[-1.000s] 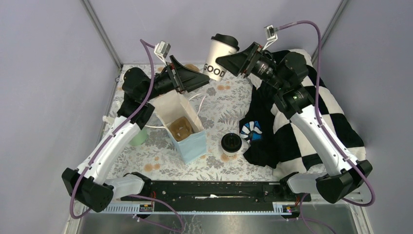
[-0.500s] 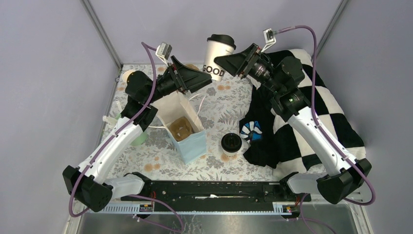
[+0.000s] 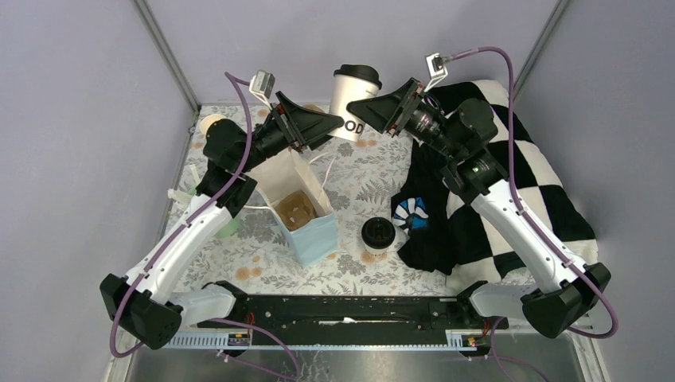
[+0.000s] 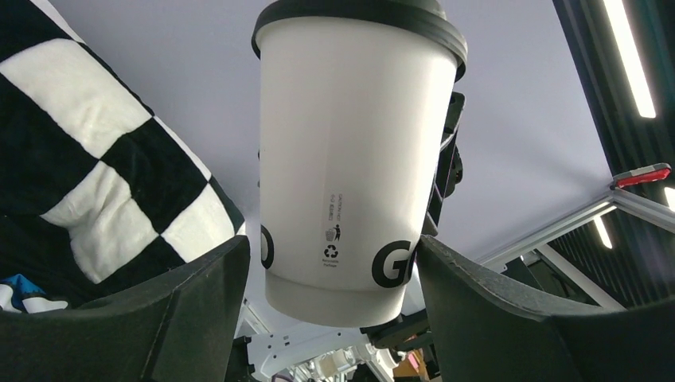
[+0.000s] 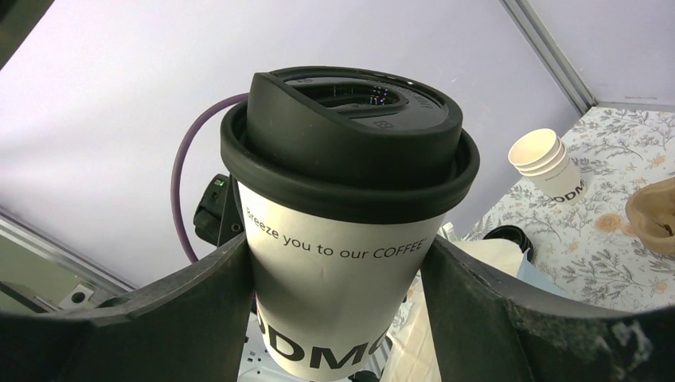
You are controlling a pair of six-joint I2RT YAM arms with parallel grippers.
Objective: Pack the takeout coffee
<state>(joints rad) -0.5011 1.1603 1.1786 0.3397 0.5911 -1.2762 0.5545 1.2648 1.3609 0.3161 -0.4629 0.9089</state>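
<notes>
One takeout coffee cup (image 3: 353,102), white with a black lid (image 5: 350,135), hangs tilted in the air above the back of the table. My right gripper (image 3: 362,105) is shut on its middle, and both its fingers press the cup's sides (image 5: 342,263). My left gripper (image 3: 338,125) comes from the left and brackets the cup's base (image 4: 354,159). One left finger touches the cup; a narrow gap shows at the other. A second lidded coffee cup (image 3: 379,234) stands on the table beside the open blue bag (image 3: 312,239).
A black-and-white checkered cloth (image 3: 517,183) covers the right side, with a blue-and-white item (image 3: 411,212) at its edge. A brown item (image 3: 296,208) lies inside the bag. Stacked cream cups (image 5: 549,163) stand at the back left. A mint-green cup (image 3: 229,224) peeks from under my left arm.
My right gripper carried the cup a little leftward, toward the left gripper. The left jaws narrowed around the cup's base.
</notes>
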